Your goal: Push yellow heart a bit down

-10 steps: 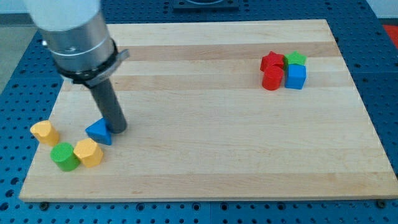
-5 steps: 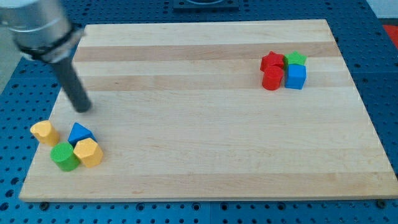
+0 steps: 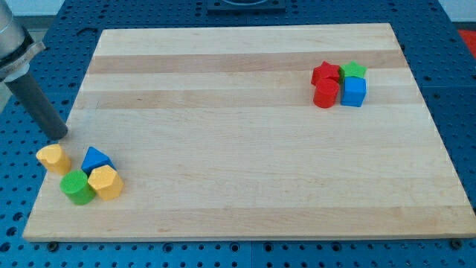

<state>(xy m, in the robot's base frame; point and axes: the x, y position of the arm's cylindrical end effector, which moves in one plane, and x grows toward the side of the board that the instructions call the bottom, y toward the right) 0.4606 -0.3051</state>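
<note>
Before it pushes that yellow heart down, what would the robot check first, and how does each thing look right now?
1. My tip is in view: ok.
2. Tip sits toward the view's top of the yellow heart, the right side for a downward push: ok.
3. Tip touching the heart: not ok, a small gap shows.
4. Board continues below the heart: ok.
5. Heart stands apart from the blue triangle and the green cylinder: not ok, it is right up against the cylinder.
6. Tip lined up on the heart's middle: cannot tell.
</note>
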